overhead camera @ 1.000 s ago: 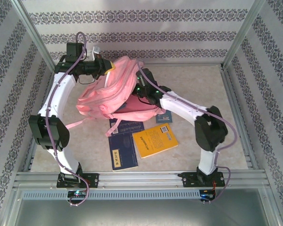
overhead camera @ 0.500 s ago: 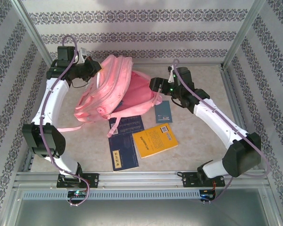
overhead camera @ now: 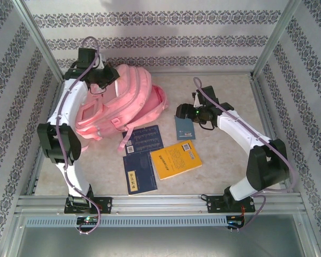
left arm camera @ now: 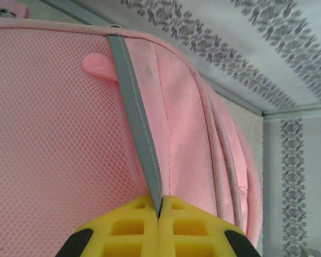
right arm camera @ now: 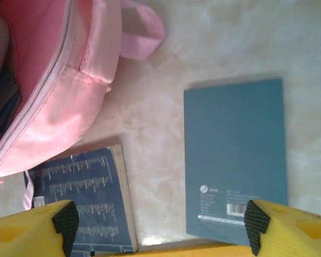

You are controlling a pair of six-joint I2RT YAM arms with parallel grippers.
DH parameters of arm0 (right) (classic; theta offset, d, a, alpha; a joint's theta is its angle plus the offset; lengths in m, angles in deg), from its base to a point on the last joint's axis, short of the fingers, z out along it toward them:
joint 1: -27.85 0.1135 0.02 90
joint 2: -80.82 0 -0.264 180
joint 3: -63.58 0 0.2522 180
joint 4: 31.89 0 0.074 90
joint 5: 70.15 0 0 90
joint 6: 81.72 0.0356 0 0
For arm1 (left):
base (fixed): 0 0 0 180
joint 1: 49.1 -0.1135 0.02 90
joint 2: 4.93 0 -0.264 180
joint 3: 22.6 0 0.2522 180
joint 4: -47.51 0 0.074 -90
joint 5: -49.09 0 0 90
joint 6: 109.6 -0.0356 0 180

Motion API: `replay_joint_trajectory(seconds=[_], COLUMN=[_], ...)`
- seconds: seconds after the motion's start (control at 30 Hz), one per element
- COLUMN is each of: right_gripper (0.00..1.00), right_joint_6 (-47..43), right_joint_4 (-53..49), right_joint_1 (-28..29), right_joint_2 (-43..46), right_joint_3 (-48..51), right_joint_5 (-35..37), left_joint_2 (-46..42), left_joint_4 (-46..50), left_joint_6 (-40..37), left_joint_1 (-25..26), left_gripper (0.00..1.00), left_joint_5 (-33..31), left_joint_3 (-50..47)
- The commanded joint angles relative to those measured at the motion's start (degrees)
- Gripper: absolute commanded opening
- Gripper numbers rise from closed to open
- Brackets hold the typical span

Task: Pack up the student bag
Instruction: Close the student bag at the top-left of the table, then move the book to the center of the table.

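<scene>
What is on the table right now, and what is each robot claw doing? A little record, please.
bag: pink student bag, at the far left of the table
left gripper: shut on the bag's grey trim strip
right gripper: open, empty, above the teal book
other books: yellow book, dark blue book, second dark blue book, all outside the bag

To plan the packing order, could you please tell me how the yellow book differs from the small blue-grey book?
The yellow book is bigger than the small blue-grey book. The yellow book lies askew, the small blue-grey book nearly square. Both lie flat on the table, outside the student bag.
</scene>
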State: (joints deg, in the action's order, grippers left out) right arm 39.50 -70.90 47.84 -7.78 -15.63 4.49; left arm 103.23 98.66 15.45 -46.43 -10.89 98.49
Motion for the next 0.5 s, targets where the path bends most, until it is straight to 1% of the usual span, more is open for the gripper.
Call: replay_joint_trajectory(seconds=[0.0, 0.13, 0.23, 0.33, 0.47], right_gripper=[0.79, 0.75, 0.71, 0.67, 0.63], right_joint_6=[4.63, 7.47, 7.55, 7.36, 7.32], right_joint_4=[1.97, 2.27, 0.88, -1.11, -2.59], right_joint_1=[2.85, 7.57, 9.65, 10.66, 10.43], right_joint_2=[-3.1, -10.2, -14.56, -18.13, -20.1], right_joint_3=[0.69, -2.47, -4.6, -6.62, -6.71], right_joint_5=[-6.45, -7.6, -4.79, -2.13, 2.28], left_joint_2=[1.7, 1.42, 1.45, 1.12, 1.81], left_joint_4=[1.35, -0.75, 0.52, -0.32, -0.45], left_joint_6=[-3.76, -3.84, -4.88, -4.99, -4.9], left_joint_1=[2.55, 3.91, 3.87, 3.91, 3.91], left_gripper=[0.0, 0.0, 0.0, 0.0, 0.0], left_joint_5=[-0.93, -0.88, -1.08, -0.97, -0.21], left_joint_3=[1.93, -1.18, -1.64, -3.28, -3.62])
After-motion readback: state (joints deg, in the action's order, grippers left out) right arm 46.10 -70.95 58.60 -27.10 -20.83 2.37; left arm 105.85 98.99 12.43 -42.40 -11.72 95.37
